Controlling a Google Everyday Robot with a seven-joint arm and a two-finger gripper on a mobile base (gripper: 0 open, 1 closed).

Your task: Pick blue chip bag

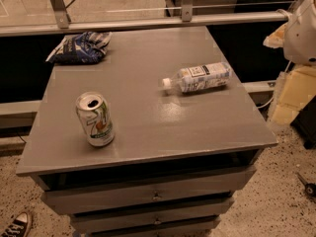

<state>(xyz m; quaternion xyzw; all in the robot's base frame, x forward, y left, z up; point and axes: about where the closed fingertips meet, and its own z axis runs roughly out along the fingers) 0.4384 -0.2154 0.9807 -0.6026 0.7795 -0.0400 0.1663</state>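
Note:
The blue chip bag (79, 47) is a crumpled dark blue foil bag with white edges. It lies at the far left corner of the grey table top (148, 132). A white rounded part of my arm (302, 29) shows at the upper right edge, beside the table's far right side and far from the bag. My gripper itself is in view at the right edge.
An open silver-and-green can (95, 119) stands upright at the front left. A clear bottle (200, 77) with a white-and-blue label lies on its side at the right. Drawers (155, 194) sit below the top. A metal rail (148, 21) runs behind. A shoe (17, 226) is on the floor at the lower left.

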